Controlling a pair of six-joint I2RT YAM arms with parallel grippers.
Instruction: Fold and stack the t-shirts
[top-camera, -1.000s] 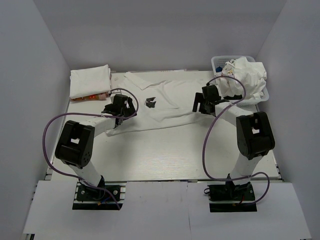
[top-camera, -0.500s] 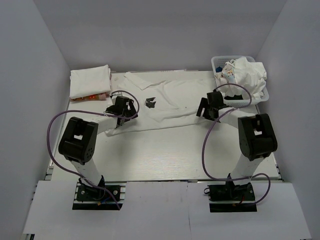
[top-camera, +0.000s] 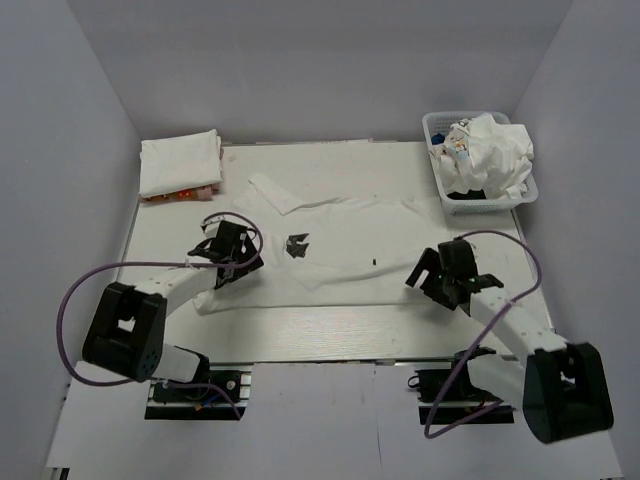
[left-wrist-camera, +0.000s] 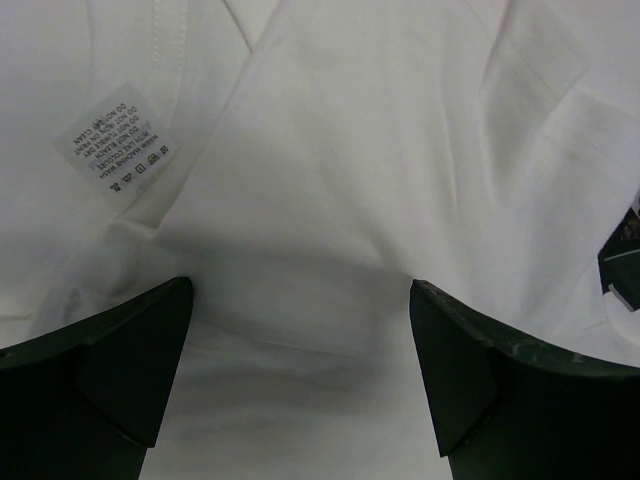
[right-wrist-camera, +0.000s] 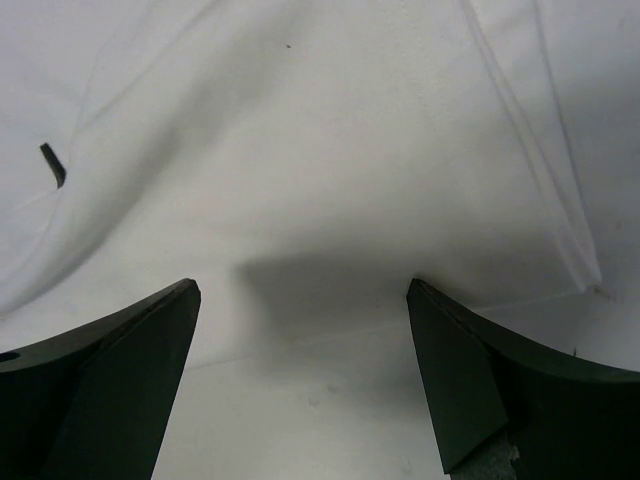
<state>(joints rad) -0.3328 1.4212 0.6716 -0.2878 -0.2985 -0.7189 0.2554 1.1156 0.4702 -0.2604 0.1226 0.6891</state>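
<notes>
Printed white t-shirt (top-camera: 340, 255) lies spread across the middle of the table (top-camera: 330, 325), black print (top-camera: 297, 243) facing up. 1 sleeve is turned out toward the far left, and the cloth is wrinkled along its near edge. The left wrist view shows doubled layers and a care label (left-wrist-camera: 118, 150), so the left side is not lying flat. Left gripper (top-camera: 232, 258) sits low over the shirt's near left part, jaws spread wide with only cloth beneath them, gripping nothing (left-wrist-camera: 300, 300). Right gripper (top-camera: 437, 275) is at the near right hem, also wide open and empty (right-wrist-camera: 300, 290); the hem line and bare table show between its fingers. Folded pile (top-camera: 180, 163) rests at the far left corner. Crumpled shirts (top-camera: 492, 150) are heaped in the basket (top-camera: 487, 203) at far right. Judgement: the step in hand is taking hold for 1 fold of this shirt; stacking is not yet begun for it. Next move calls for both arms to drop, pinch the near edge at matching points and lift evenly. The left should catch all layers.
</notes>
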